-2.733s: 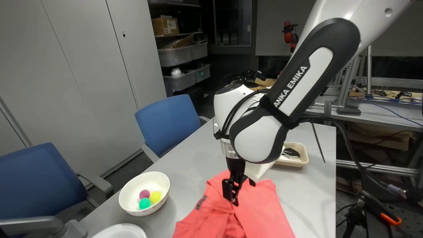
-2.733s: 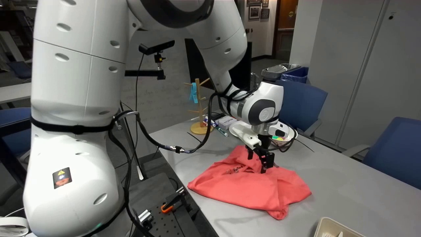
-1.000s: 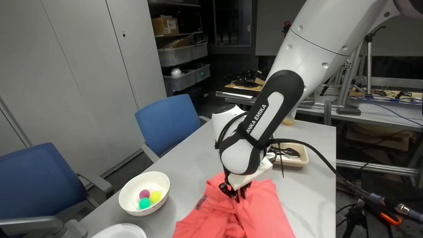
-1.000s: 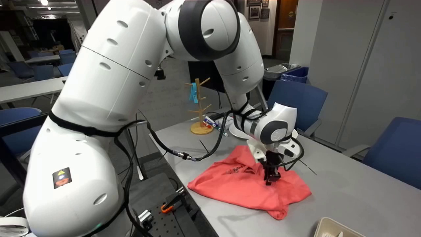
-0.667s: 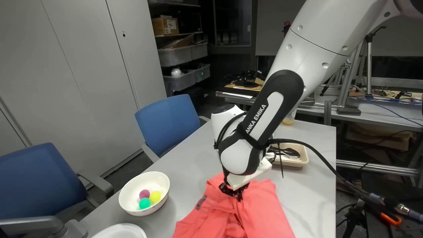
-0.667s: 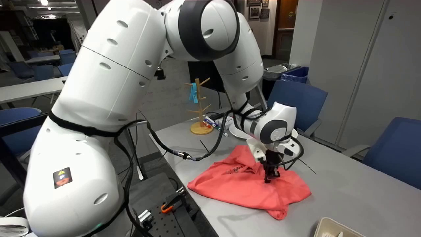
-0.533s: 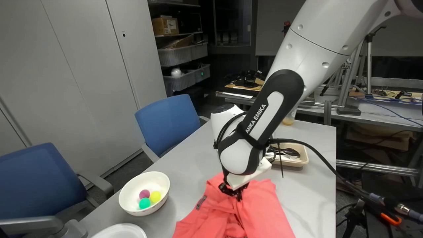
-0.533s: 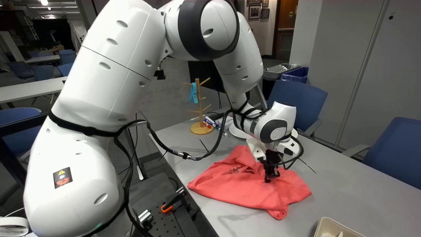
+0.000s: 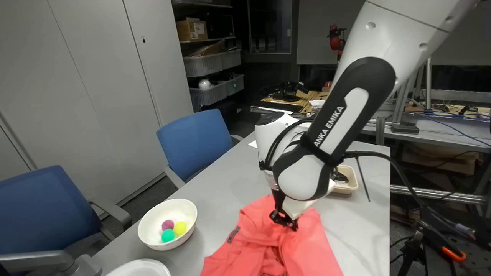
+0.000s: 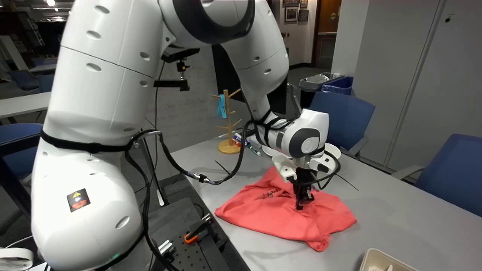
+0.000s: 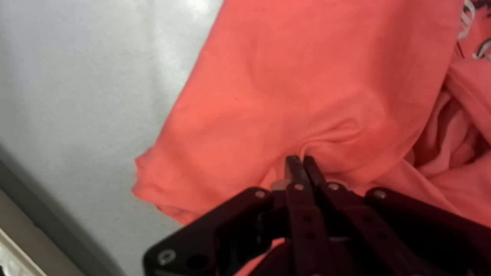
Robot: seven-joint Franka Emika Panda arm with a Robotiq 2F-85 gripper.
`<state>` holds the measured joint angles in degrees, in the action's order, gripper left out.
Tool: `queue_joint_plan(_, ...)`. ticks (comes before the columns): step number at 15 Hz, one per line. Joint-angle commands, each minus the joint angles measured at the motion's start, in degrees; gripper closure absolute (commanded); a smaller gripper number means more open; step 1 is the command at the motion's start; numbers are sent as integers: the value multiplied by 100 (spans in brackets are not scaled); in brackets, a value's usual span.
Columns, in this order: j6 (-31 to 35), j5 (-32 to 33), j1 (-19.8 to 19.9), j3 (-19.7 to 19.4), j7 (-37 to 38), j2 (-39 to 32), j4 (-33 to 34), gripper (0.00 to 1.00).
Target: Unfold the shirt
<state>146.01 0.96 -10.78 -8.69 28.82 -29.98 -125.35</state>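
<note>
Shirt (image 10: 263, 216): coral-red, rumpled, lying on the grey tabletop (image 10: 406, 199). One corner of it comes close to the tabletop edge facing the robot arm (image 10: 94, 169). Layers overlap; a dark tag (image 9: 233, 235) sits on the part toward the blue chairs (image 9: 195, 140). In the wrist view, part of a print (image 11: 467, 19) shows above bunched cloth.

Tool (image 11: 300, 158): pointing down at the shirt, jaws drawn together, a small fold of the shirt pinched between the fingertips (image 11: 293, 163). Creases run out from the tips. Cannot tell how far the fold is lifted, if at all.

White bowl (image 9: 168, 210): near the chair-side edge, apart from the shirt; holds a purple ball (image 9: 167, 225), a green ball (image 9: 168, 235) and a yellow ball (image 9: 180, 228). White plate (image 9: 140, 268) near it, cut by the frame.

Beige tray (image 9: 345, 190): between the shirt and the tabletop's far right corner in an exterior view.

Wooden stand (image 10: 228, 120): near the tabletop's far edge in an exterior view, blue clip (image 10: 222, 106) hanging on it, markers (image 10: 241, 140) beside its base.
</note>
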Motion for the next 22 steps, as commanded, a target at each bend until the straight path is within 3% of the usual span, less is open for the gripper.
queue_joint_plan(1,-169,417,-235,-193,305,912,-1030,99)
queue_joint_plan(11,-715,2308,-67,-445,2033,1847,-2374,99)
queue_joint_plan(18,-1803,3986,20,-326,3906,2011,-2425,99)
queue_joint_plan(21,-2305,4312,147,-118,4418,2046,-2423,99)
queue_joint_plan(22,-2417,4322,185,-51,4506,2054,-2420,72)
